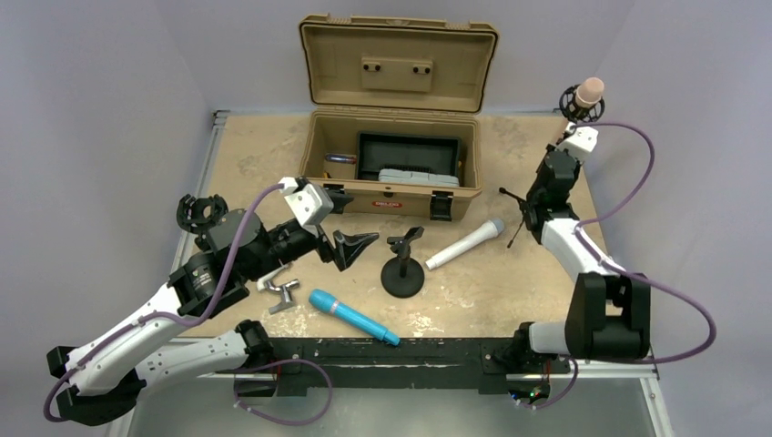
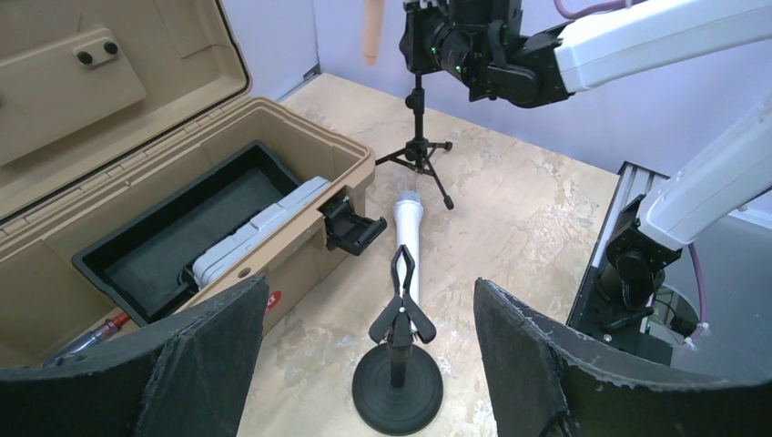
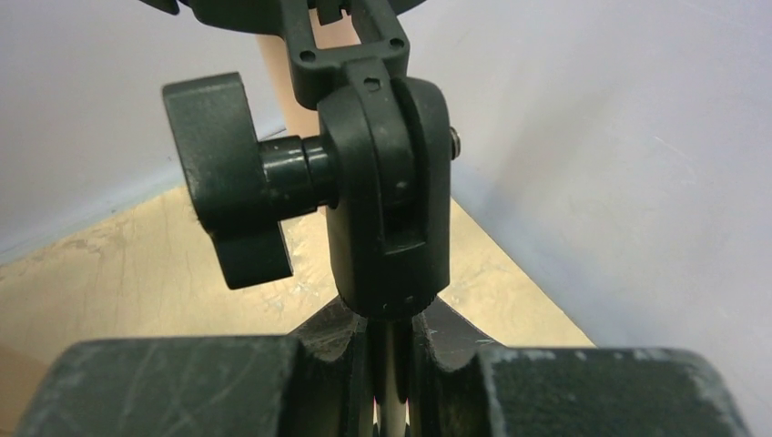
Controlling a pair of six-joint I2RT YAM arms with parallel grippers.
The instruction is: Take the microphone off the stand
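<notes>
A beige microphone (image 1: 589, 89) sits in a black shock mount on top of a thin tripod stand (image 1: 522, 208) at the back right. It also shows in the left wrist view (image 2: 370, 32), above the tripod (image 2: 420, 150). My right gripper (image 1: 570, 126) is shut on the stand's pole just under the swivel joint (image 3: 387, 209), with the gripper (image 3: 393, 364) closed round the pole. My left gripper (image 1: 350, 248) is open and empty, and its view frames a round-base clip stand (image 2: 398, 391) between the gripper's (image 2: 369, 300) fingers. The clip holds nothing.
A white microphone (image 1: 464, 243) lies to the right of the round-base stand (image 1: 402, 273), and a blue microphone (image 1: 353, 317) lies near the front edge. An open tan toolbox (image 1: 314, 155) stands at the back. A metal clamp (image 1: 282, 293) and a black shock mount (image 1: 202, 211) lie by the left arm.
</notes>
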